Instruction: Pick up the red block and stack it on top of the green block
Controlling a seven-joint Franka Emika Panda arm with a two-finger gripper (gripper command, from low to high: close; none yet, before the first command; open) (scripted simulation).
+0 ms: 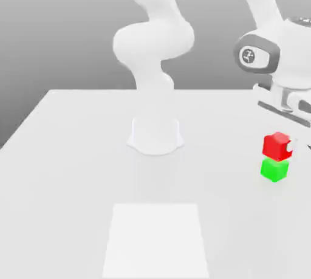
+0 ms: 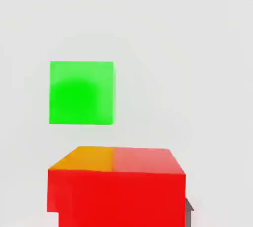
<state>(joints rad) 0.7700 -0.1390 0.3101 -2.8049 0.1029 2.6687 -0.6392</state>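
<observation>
The red block (image 1: pixel 277 145) hangs in my gripper (image 1: pixel 281 147), which is shut on it at the exterior view's right; one white fingertip (image 1: pixel 291 147) shows against the block's side. Just under it in that view the green block (image 1: pixel 274 170) rests on the white table (image 1: pixel 73 150). The hand view has the red block (image 2: pixel 116 186) close up in the grip and the green block (image 2: pixel 81 93) on the table beyond it, offset to one side with bare table between them. Whether the two cubes touch I cannot tell.
The arm's white base (image 1: pixel 155 135) stands mid-table, and its links rise behind and arch over to the exterior view's right. A lighter rectangular patch (image 1: pixel 157 241) lies on the table near the front. The blocks sit near the frame's right edge.
</observation>
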